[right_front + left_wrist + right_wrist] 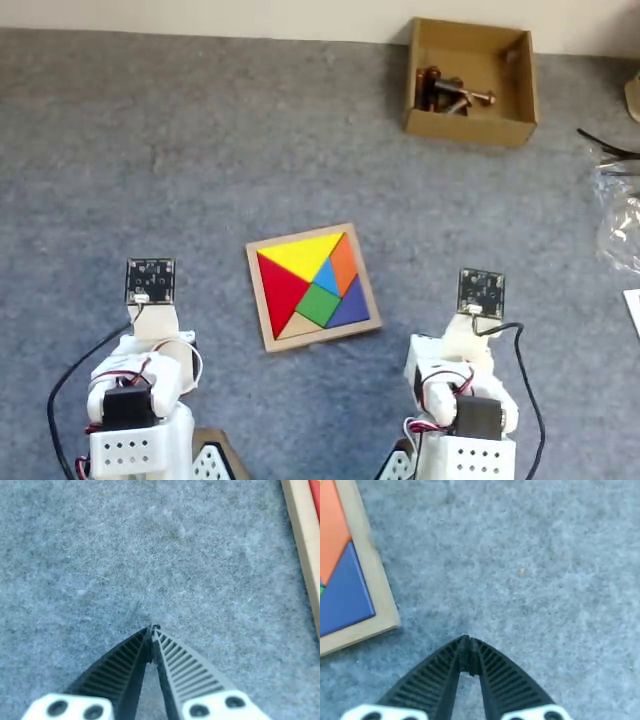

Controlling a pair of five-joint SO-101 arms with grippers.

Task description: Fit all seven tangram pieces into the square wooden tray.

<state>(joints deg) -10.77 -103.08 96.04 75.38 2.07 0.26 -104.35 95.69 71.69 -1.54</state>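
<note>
Grey felt covers the desk (200,150), and both my arms sit folded at its near edge. My left pincer (152,628) is pressed together with nothing between the tips, hanging over bare felt just beside the tray's left side.

The square wooden tray (260,297) lies flat, turned slightly, between my two arms near the middle of the desk. In it I count a red triangle (280,290), a yellow triangle (303,255), a green square (319,303), a small light blue triangle (326,275), an orange piece (344,268) and a dark blue triangle (350,303), all lying flush. A pale triangle (300,325) at the tray's near rim may be a wood-coloured seventh piece or bare tray floor; I cannot tell which.

My right pincer (466,639) is also pressed together and empty, near the tray's near right corner.

A cardboard box (470,125) with some brownish odds and ends stands at the far right corner, and clear plastic (620,225) lies at the right edge.

I judge the fitting finished or one piece short. The next move calls for checking that pale spot; if filled, I simply keep clear.
</note>
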